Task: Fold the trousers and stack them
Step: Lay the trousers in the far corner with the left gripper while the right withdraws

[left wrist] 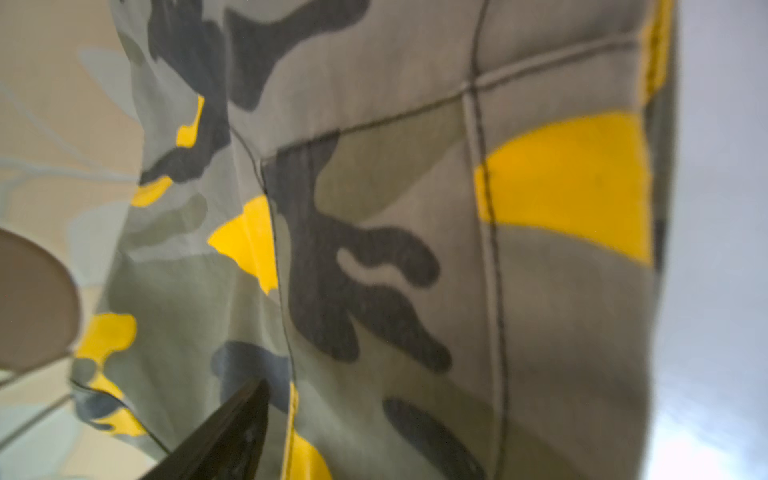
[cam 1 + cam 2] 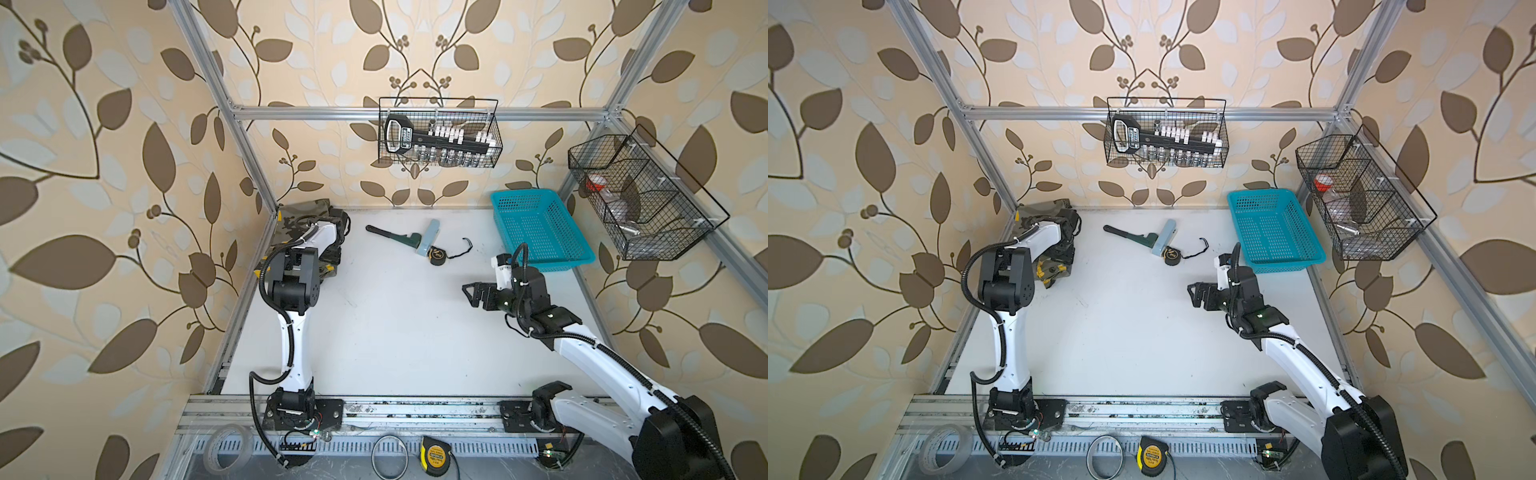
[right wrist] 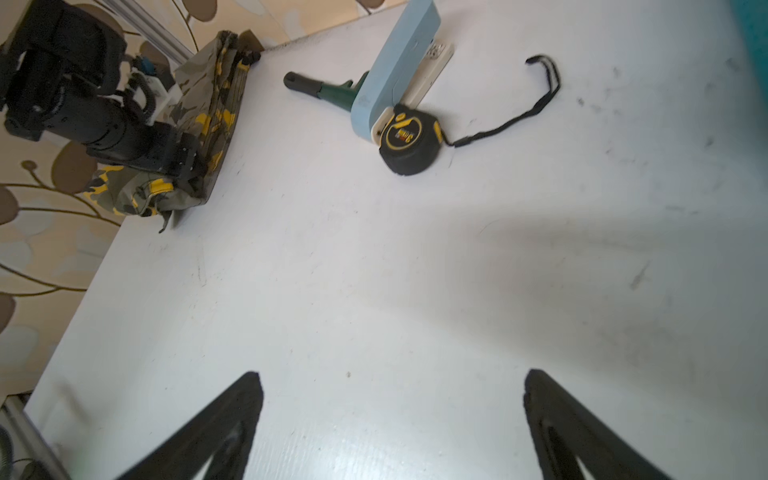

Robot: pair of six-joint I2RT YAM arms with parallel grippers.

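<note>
Trousers point(image 2: 300, 211) sit in the far-left corner of the table point(image 2: 374, 340), bundled in folds close to the frame post and wall. My left arm covers most of the bundle in both top views.

Handling, my guess:
- Soft woven cloth, light, nothing to break.
- Limp, so loose layers will likely slide or spring open if I lift by one ply.
- Stitched seams and the pocket edge are thicker and should give the fingers some bite.
- Best hold looks like the folded edge on the open-table side, through all layers.

Left gripper point(image 3: 189, 168) is down on the bundle. Its wrist view is full of camouflage cloth, with one dark finger point(image 1: 237, 424) against it and the other out of frame. I cannot tell whether it is spread or pinching cloth.

Wall and post hem the bundle in on two sides, so the only way in is from the open table.

Further right along the far edge, well apart from the trousers:
- pipe wrench point(image 2: 390, 237)
- pale blue stapler point(image 2: 430, 239) lying across the wrench
- tape measure point(image 2: 437, 256) touching that stapler, strap trailing right

None of these blocks the corner.

Right gripper point(image 3: 392, 376) hangs over bare table, fingers spread wide, nothing between them. Turquoise basket point(image 2: 540, 232) stands just beyond it at far right, clear of any trouser work.
</note>
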